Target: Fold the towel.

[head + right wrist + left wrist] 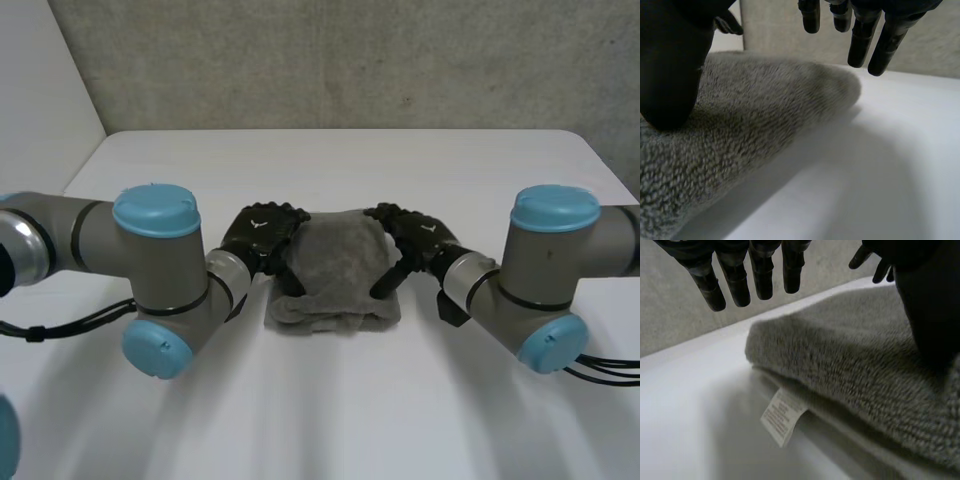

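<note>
On the tabletop point(330, 400), my left hand point(262, 232) and right hand point(415, 235) flank the towel point(335, 270), fingers straight and gripping nothing, thumbs pressing it flat.

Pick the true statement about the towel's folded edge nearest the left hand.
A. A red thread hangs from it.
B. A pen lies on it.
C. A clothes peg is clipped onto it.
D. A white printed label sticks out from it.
D: in the left wrist view a white label with printed text sticks out from between the layers of the grey towel, near the left hand.
</note>
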`<state>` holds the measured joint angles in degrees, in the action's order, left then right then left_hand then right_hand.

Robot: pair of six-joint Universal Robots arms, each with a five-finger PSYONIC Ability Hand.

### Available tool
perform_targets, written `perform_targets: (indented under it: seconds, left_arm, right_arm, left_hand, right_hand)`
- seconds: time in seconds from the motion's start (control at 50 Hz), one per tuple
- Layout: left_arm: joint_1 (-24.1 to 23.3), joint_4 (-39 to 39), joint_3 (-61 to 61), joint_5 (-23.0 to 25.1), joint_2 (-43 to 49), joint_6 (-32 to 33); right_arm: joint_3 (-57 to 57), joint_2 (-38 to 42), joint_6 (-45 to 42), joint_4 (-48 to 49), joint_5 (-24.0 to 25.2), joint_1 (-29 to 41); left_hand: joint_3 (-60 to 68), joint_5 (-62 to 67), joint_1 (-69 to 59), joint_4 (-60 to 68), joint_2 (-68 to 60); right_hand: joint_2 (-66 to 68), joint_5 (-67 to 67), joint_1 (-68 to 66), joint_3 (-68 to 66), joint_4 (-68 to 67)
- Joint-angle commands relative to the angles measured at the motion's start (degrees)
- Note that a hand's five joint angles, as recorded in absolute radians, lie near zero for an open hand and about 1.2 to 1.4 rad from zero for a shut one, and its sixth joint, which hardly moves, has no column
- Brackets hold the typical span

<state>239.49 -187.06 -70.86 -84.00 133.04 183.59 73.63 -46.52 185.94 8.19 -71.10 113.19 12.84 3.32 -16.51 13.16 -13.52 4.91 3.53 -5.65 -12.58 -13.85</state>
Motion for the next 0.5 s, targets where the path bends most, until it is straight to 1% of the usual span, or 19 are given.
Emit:
perform_targets:
  seconds: [0.02,0.08,0.12,0.14,0.18,0.3,0.34,0.36,0.38,0.4,0.42,0.44,0.46,0.48,0.5]
  left_arm:
    - [0.89,-0.24,1.16,0.07,1.87,0.72]
    - [0.81,-0.24,1.16,0.07,2.05,1.77]
    - [0.81,-0.32,1.16,0.24,2.57,4.40]
    - [0.81,-0.32,1.16,0.24,2.58,4.41]
    - [0.81,-0.85,1.07,0.16,3.10,6.34]
    - [0.72,-1.03,0.90,-0.11,2.31,6.96]
    - [0.72,-0.85,0.81,-0.20,1.52,6.87]
    - [0.72,-0.68,0.55,-0.20,-1.52,6.70]
    - [0.72,-0.68,0.54,-0.20,-1.55,6.70]
    - [0.72,-0.59,0.28,-0.20,-3.56,6.52]
    - [0.55,-0.59,0.11,-0.28,-5.84,6.09]
    - [0.54,-0.59,0.11,-0.28,-5.86,6.08]
    - [0.37,-0.50,-0.07,-0.81,-8.12,5.47]
    - [0.37,-0.50,-0.24,-1.33,-10.58,4.86]
    - [0.37,-0.50,-0.25,-1.34,-10.61,4.85]
  right_arm:
    - [-2.88,4.25,-0.32,-0.19,2.55,0.36]
    - [-4.02,6.09,-3.29,-0.10,2.37,0.36]
    - [-4.54,6.44,-4.96,-0.19,1.94,0.45]
    - [-4.55,6.44,-4.97,-0.19,1.93,0.45]
    - [-5.42,6.88,-8.21,-0.45,1.49,0.45]
    - [-6.13,5.74,-10.60,-1.68,0.00,0.54]
    - [-6.83,2.51,-10.60,-2.82,0.00,0.54]
    - [-6.83,2.49,-10.60,-2.83,0.00,0.54]
    - [-6.83,0.05,-10.60,-3.52,0.00,0.45]
    - [-6.83,-2.49,-10.60,-4.40,-0.09,0.45]
    - [-6.83,-2.52,-10.60,-4.41,-0.09,0.45]
    - [-6.83,-4.52,-10.60,-5.28,-0.09,0.36]
    - [-6.75,-6.98,-10.51,-6.33,-0.18,0.27]
    - [-6.75,-7.00,-10.51,-6.34,-0.18,0.27]
    - [-6.57,-9.09,-10.60,-7.56,-0.27,0.27]
  left_hand:
    - [-2.84,-0.42,3.61,-3.16,0.62]
    - [-2.84,-0.42,3.61,-3.16,0.62]
    - [-2.84,-0.75,3.94,-3.16,0.95]
    - [-2.84,-0.75,3.94,-3.16,0.95]
    - [-2.84,-1.09,4.28,-3.16,1.29]
    - [-2.84,-1.76,4.95,-3.16,1.96]
    - [-2.84,-1.93,5.12,-3.16,2.13]
    - [-2.84,-2.43,5.62,-3.16,2.63]
    - [-2.84,-2.44,5.62,-3.16,2.64]
    - [-2.84,-2.77,5.96,-3.16,2.97]
    - [-2.84,-3.27,6.46,-3.16,3.47]
    - [-2.84,-3.28,6.47,-3.16,3.48]
    - [-2.84,-3.28,6.47,-3.16,3.48]
    - [-2.84,-3.28,6.47,-3.16,3.48]
    - [-2.84,-3.28,6.47,-3.16,3.48]
  right_hand:
    - [-4.91,-3.53,5.65,2.58,3.85]
    - [-4.91,-3.53,5.65,2.58,3.85]
    - [-4.91,-3.53,5.65,2.58,3.85]
    - [-4.91,-3.53,5.65,2.58,3.85]
    - [-4.91,-3.53,5.65,2.58,3.85]
    - [-4.91,-3.53,5.65,2.58,3.85]
    - [-4.91,-3.53,5.65,2.58,3.85]
    - [-4.91,-3.53,5.65,2.58,3.85]
    - [-4.91,-3.53,5.65,2.58,3.85]
    - [-4.91,-3.53,5.65,2.58,3.85]
    - [-4.91,-3.53,5.65,2.58,3.85]
    - [-4.91,-3.53,5.65,2.58,3.85]
    - [-4.91,-3.53,5.65,2.58,3.85]
    - [-4.91,-3.53,5.65,2.58,3.85]
    - [-4.91,-3.53,5.65,2.58,3.85]
